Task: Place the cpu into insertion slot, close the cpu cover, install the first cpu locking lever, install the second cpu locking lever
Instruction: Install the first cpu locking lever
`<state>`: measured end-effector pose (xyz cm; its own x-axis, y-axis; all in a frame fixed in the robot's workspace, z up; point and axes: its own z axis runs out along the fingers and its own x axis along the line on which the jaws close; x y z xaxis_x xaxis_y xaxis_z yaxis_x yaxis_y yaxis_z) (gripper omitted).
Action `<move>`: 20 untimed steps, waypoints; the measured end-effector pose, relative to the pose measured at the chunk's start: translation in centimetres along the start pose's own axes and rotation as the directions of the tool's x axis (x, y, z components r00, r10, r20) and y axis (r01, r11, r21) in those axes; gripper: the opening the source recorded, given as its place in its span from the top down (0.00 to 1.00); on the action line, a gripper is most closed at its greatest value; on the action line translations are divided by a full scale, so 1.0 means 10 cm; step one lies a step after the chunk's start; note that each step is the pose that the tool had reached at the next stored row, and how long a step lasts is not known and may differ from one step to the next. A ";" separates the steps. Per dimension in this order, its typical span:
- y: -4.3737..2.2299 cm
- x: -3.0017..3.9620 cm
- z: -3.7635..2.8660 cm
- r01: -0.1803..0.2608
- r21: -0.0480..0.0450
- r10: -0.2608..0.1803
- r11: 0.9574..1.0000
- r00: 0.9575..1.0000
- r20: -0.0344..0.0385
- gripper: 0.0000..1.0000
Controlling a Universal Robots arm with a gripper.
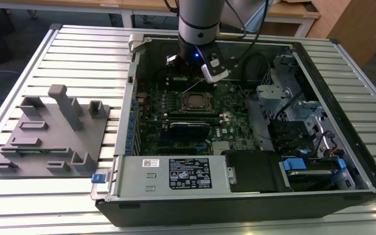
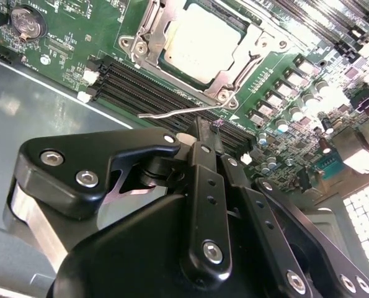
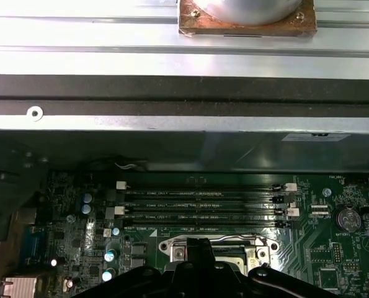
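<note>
- Claw (image 2: pixel 200 127) pinched shut and holding nothing. Its tip hangs just short of a thin locking lever (image 2: pixel 172 113), probably to push it rather than grip it.
- The cpu (image 2: pixel 203 40) lies flat in the insertion slot (image 1: pixel 195 102) just beyond the tip, with the cpu cover (image 2: pixel 183 77) down over it.
- The lever's long axis runs crosswise to the claw, along the slot's near edge. It looks unlatched.
</note>
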<state>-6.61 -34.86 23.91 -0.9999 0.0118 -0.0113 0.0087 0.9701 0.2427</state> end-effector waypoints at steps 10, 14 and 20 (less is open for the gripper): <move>-0.007 0.000 0.029 -0.001 0.008 0.001 1.000 1.000 0.003 0.90; -0.011 0.000 0.044 0.000 0.008 0.000 1.000 1.000 0.007 0.90; -0.013 -0.001 0.050 -0.009 0.009 0.009 1.000 1.000 0.011 0.90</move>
<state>-6.59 -34.86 23.39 -0.9995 0.0230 -0.0202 0.0176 0.9721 0.2338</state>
